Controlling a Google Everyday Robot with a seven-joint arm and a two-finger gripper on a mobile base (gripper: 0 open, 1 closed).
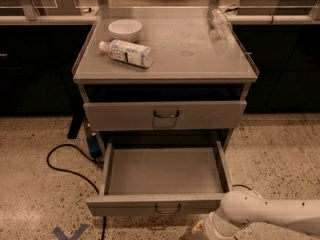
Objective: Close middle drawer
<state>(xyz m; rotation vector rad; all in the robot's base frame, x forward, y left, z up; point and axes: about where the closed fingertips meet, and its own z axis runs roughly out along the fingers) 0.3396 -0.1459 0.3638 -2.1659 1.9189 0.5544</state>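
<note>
Desk: grey metal cabinet with a flat top, standing beyond the pincer and rising above it.
Middle drawer: pulled well out. Its low front panel is just above and left of the pincer and its flat grey tray is in view.
Upper drawer: taller front with a dark handle, shut, further beyond the pincer.
Arm: white, coming in from the right along the bottom edge.
Cable: black, looping on the speckled floor well left of the pincer.
Labelled bottle: lying on its side on the desk, far beyond and left.
Bowl: white, just behind that bottle.
Clear bottle: at the desk's far right corner.
Pincer: low, just below the open drawer's front and right of its wire handle. Whether it is open or closed, I cannot tell.
</note>
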